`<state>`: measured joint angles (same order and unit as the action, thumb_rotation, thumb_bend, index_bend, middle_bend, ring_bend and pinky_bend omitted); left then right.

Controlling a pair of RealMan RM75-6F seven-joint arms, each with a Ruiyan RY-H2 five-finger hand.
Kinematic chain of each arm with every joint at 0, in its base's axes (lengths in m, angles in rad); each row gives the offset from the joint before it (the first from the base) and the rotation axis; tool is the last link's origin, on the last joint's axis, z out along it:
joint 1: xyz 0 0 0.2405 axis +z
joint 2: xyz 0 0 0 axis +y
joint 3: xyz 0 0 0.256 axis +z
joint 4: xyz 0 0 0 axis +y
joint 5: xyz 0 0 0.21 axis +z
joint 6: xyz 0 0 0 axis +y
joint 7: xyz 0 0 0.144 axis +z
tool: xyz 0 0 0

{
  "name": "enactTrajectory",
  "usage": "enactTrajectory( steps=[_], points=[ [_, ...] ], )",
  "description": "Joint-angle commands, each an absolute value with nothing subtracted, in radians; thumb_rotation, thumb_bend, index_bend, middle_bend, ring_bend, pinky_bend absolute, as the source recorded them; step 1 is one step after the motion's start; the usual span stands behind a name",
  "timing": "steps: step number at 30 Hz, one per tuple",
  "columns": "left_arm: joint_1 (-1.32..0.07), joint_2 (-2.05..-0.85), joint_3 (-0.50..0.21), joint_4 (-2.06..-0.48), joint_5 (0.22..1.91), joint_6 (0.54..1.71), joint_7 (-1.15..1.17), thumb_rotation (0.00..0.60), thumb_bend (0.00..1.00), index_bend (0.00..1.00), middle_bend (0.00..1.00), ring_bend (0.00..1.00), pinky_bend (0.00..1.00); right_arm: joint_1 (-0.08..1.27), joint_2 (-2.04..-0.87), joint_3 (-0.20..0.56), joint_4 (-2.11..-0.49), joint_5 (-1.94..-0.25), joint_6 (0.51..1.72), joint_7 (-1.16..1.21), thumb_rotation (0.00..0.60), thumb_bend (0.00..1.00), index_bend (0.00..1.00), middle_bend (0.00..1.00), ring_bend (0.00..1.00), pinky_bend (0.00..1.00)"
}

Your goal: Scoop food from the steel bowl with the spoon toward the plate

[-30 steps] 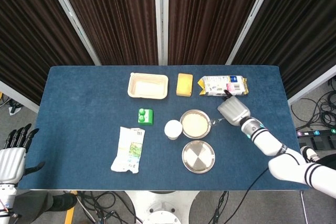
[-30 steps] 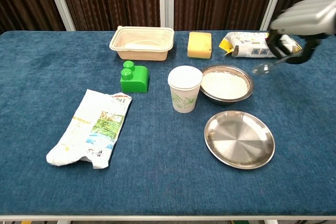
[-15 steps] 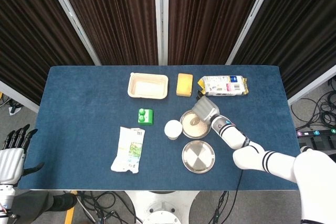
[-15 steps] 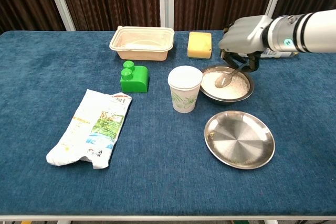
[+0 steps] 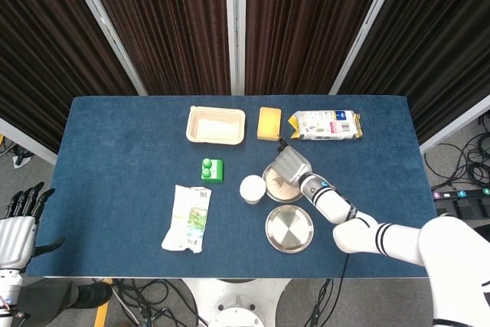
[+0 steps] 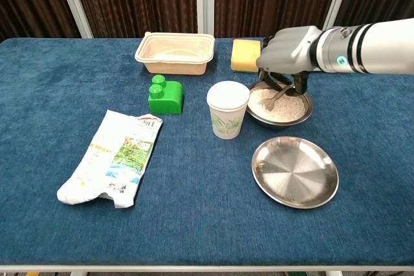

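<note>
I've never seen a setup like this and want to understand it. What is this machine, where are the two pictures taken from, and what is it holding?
It is a two-armed robot with finger-bearing hands at a blue table. One picture looks down from its head, the other forward from its chest. The right robot hand holds a spoon dipped into the steel bowl of pale food, above an empty steel plate. The left robot hand waits open off the table's edge. Also there: a paper cup, a green block, a crumpled packet, a beige tray, a yellow sponge and a bag.
</note>
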<state>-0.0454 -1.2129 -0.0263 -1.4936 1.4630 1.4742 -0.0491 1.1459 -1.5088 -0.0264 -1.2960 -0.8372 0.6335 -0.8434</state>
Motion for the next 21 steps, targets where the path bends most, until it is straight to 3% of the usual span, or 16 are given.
enactTrajectory(
  steps=[1,11,21],
  points=[
    [-0.045,-1.214,-0.027,-1.493,1.463,1.475,-0.049,0.6,0.03,0.17,0.12,0.02,0.02,1.128,-1.479,-0.03,-1.317,-0.849,0.653,-0.808,0.6,0.33,0.62,0.56,0.19,0.05],
    [-0.047,-1.209,-0.028,-1.504,1.47,1.479,-0.037,0.6,0.03,0.17,0.12,0.02,0.02,1.059,-1.422,-0.012,-1.334,-0.881,0.683,-0.647,0.6,0.33,0.62,0.56,0.19,0.04],
    [-0.04,-1.197,-0.025,-1.522,1.468,1.486,-0.02,0.6,0.03,0.17,0.12,0.02,0.02,1.028,-1.392,0.033,-1.329,-0.937,0.632,-0.466,0.6,0.33,0.63,0.56,0.19,0.03]
  ],
)
